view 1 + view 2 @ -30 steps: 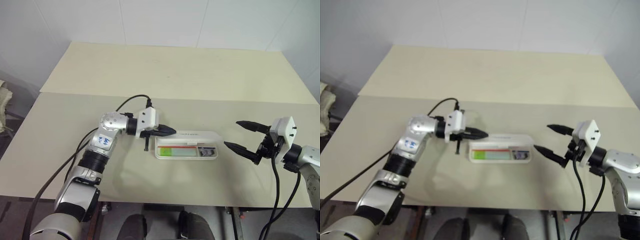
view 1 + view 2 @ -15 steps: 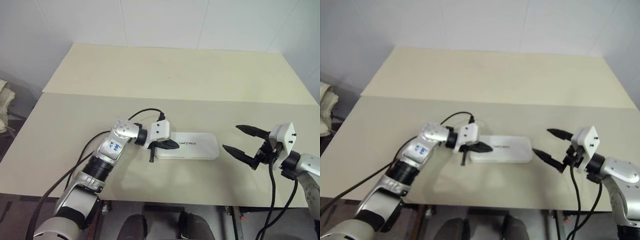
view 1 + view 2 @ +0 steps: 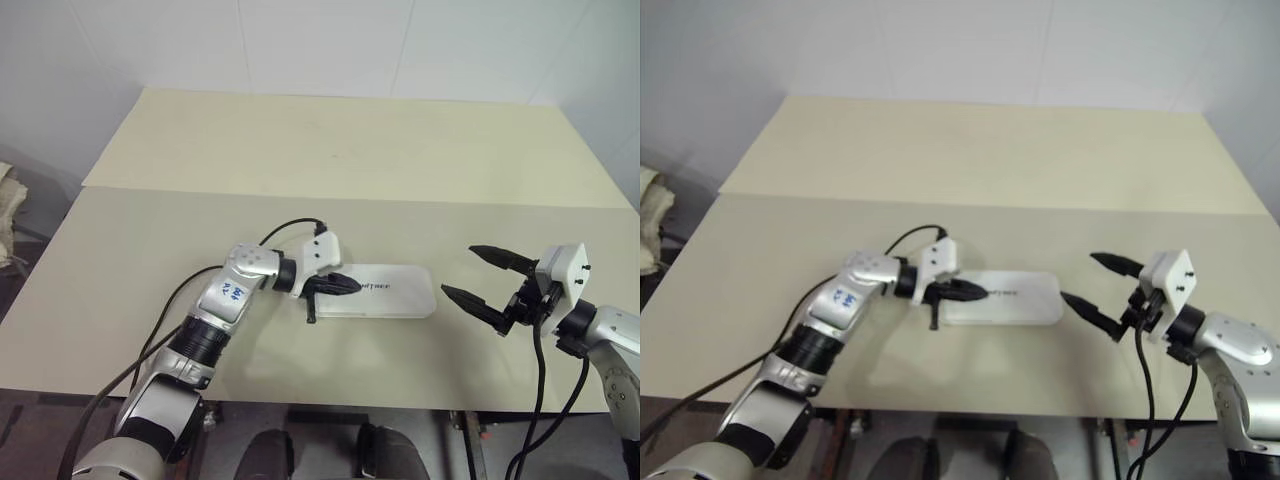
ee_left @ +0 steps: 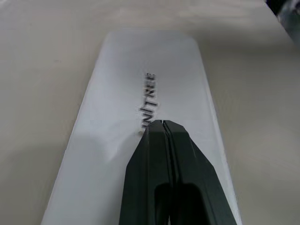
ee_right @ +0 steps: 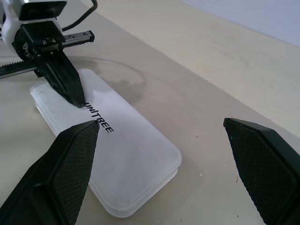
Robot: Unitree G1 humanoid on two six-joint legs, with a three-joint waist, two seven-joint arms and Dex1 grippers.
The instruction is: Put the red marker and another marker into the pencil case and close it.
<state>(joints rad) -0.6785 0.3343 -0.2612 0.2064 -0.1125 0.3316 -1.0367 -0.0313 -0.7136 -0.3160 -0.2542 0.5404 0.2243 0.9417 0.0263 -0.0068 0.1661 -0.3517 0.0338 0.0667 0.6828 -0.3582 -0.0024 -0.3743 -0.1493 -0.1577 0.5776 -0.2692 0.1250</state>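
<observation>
Fingers of the left gripper point(image 3: 345, 285) are pressed together, empty, tips on the shut lid of the pencil case point(image 3: 395, 292) mid-table; right gripper point(image 3: 478, 281) gapes wide, empty, beside it. Case looks light, stiff, slippery; best pressed near the lid's free edge

Left arm reaches fwd from lower left, elbow bent, forearm angled in toward centre. Left gripper point(image 3: 347, 284) points to the robot's right and slightly down; its two black fingers point(image 4: 165, 154) are pressed together w/ no gap, tips low over the pencil case point(image 3: 395, 292) lid, by its lettering. White wrist block sits just behind the fingers; black cable loops up and back along forearm.

Right arm enters from lower right, wrist turned inward. Right gripper point(image 3: 487, 279) points toward centre, approx. level; jaws spread wide, nothing between them. One finger point(image 5: 70, 159) lies nearer the body, the other farther; both clear of the case.
</observation>
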